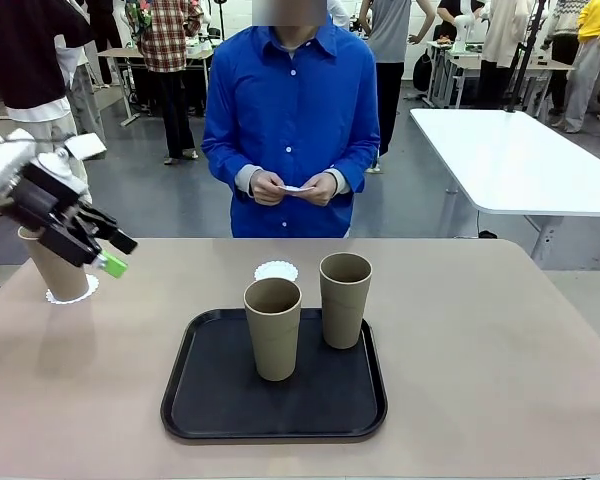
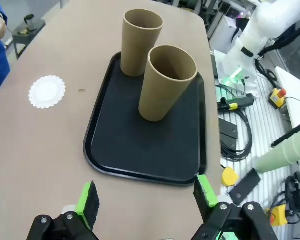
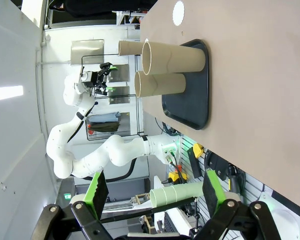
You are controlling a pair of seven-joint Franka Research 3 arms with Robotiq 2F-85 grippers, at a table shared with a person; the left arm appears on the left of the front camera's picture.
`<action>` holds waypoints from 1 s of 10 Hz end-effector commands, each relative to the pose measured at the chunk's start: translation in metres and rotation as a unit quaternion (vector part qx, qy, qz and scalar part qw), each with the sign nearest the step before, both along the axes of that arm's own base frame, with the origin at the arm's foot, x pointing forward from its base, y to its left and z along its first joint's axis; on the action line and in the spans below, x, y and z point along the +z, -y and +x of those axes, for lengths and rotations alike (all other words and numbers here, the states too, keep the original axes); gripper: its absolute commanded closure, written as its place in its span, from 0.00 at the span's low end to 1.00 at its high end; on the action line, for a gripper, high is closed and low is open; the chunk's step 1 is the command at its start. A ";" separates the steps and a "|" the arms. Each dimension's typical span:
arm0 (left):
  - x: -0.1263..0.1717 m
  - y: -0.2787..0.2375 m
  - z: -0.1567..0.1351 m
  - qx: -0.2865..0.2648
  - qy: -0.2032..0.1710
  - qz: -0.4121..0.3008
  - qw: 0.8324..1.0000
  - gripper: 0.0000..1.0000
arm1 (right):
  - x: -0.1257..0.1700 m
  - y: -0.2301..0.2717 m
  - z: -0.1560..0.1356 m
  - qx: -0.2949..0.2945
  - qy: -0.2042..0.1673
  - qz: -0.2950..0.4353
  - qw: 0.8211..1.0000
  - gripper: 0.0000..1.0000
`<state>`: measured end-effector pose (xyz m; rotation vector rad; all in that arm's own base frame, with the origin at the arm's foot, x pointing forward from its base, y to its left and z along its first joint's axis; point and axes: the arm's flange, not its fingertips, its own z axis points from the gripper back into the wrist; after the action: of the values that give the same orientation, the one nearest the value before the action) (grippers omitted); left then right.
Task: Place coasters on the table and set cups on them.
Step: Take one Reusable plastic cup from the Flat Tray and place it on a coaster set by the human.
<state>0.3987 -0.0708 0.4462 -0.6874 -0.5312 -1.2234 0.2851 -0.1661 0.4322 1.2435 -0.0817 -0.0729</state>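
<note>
Across the wide beige-tan tabletop [image 1: 480,350], the black rectangular tray [image 1: 205,400] carries two tall tan cardboard-like tumblers [image 1: 273,335]; a third tumbler [image 1: 55,270] stands on its lacy white paper doily [image 1: 84,291] at left, all upright, rims up. Left gripper [image 1: 118,253] and right gripper [image 3: 154,186] gape empty. A second doily [image 1: 276,271] lies bare: roughly a third done

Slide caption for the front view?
Open left gripper near a cup set on its coaster; two cups on the black tray; a bare coaster lies beyond the tray.
</note>
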 end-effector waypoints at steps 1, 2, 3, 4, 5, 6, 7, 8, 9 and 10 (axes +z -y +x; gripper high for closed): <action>-0.031 0.020 0.005 -0.001 0.026 -0.018 0.999 0.00 | 0.000 0.000 -0.001 0.001 0.003 0.006 1.000 0.00; -0.045 0.027 0.006 0.004 0.028 -0.024 0.999 0.00 | 0.000 0.000 -0.001 0.001 0.003 0.006 1.000 0.00; -0.051 0.029 0.009 0.001 0.027 -0.017 0.999 0.00 | 0.000 0.000 -0.001 0.001 0.003 0.006 1.000 0.00; -0.052 0.027 0.008 0.003 0.013 -0.004 1.000 0.00 | 0.000 0.000 -0.001 0.001 0.003 0.006 1.000 0.00; -0.044 0.023 0.003 0.003 0.012 -0.012 1.000 0.00 | 0.000 0.000 -0.001 0.001 0.003 0.006 1.000 0.00; -0.044 0.023 0.003 0.003 0.012 -0.012 1.000 0.00 | 0.000 0.000 -0.001 0.001 0.003 0.006 1.000 0.00; -0.044 0.023 0.003 0.003 0.012 -0.012 1.000 0.00 | 0.000 0.000 -0.001 0.001 0.003 0.006 1.000 0.00; -0.044 0.023 0.003 0.003 0.012 -0.012 1.000 0.00 | 0.000 0.000 -0.001 0.001 0.003 0.006 1.000 0.00; -0.044 0.023 0.003 0.003 0.012 -0.012 1.000 0.00 | 0.000 0.000 -0.001 0.001 0.003 0.006 1.000 0.00; -0.044 0.023 0.003 0.003 0.012 -0.012 1.000 0.00 | 0.000 0.000 -0.001 0.001 0.003 0.006 1.000 0.00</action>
<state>0.4038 -0.0952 0.4000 -0.6818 -0.5674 -1.2240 0.2851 -0.1661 0.4322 1.2435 -0.0817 -0.0729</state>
